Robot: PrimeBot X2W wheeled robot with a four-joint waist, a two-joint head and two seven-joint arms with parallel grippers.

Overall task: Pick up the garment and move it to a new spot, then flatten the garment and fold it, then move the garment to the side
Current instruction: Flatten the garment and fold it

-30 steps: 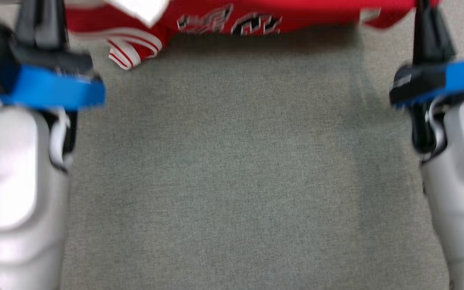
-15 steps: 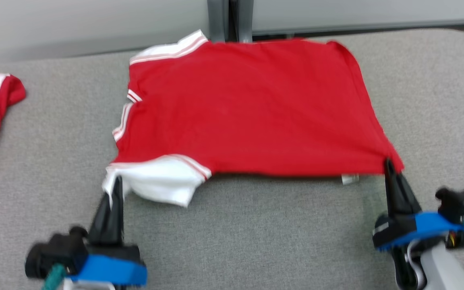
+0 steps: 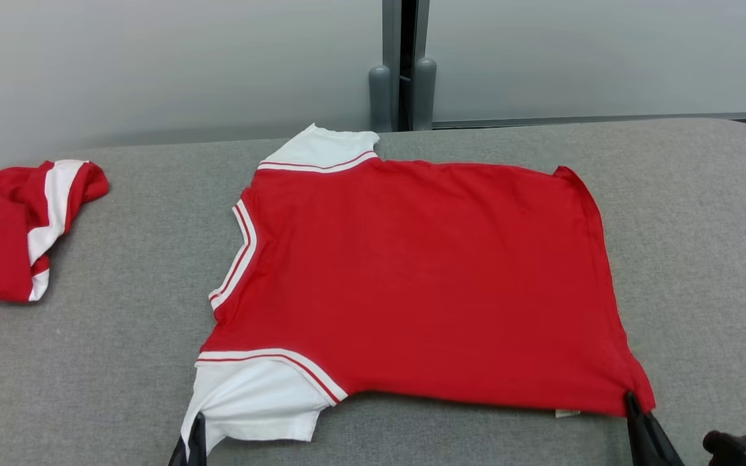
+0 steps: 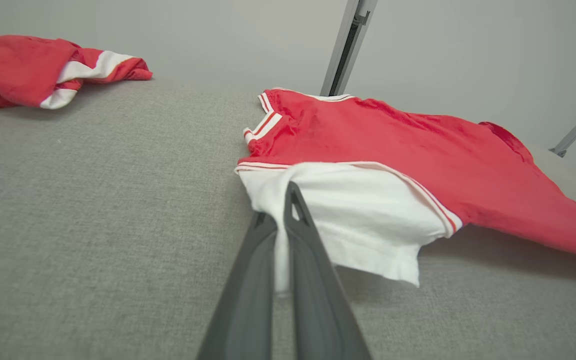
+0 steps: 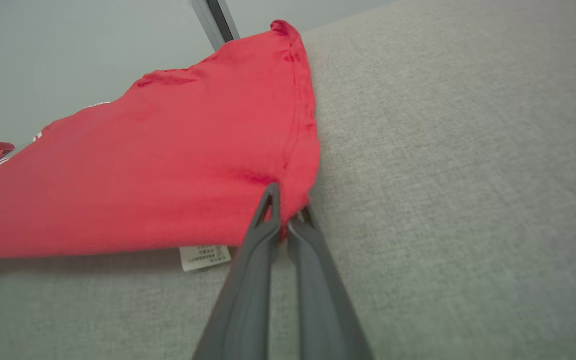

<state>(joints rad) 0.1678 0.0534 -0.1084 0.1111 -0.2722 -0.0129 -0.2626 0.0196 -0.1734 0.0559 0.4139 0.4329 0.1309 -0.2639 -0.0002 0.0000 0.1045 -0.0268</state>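
Note:
The garment (image 3: 412, 278) is a red shirt with white sleeves, spread back-up across the middle of the grey table (image 3: 703, 213). My left gripper (image 3: 195, 430) is shut on the near white sleeve (image 4: 348, 210), pinching its edge between the fingers (image 4: 278, 220). My right gripper (image 3: 632, 404) is shut on the near right hem corner (image 5: 293, 200) of the garment (image 5: 168, 165). The near edge hangs slightly above the table between the two grips. A small white label (image 5: 205, 256) dangles below the hem.
A second red and white garment (image 3: 17, 226) lies crumpled at the table's far left (image 4: 43, 67). A pale wall with a grey post (image 3: 402, 65) stands behind the table. Bare grey cloth lies to the right of the shirt.
The head camera has tilted up, so the whole picture shifted down. Both grippers still hold the garment, which now lies spread out flatter and further onto the table.

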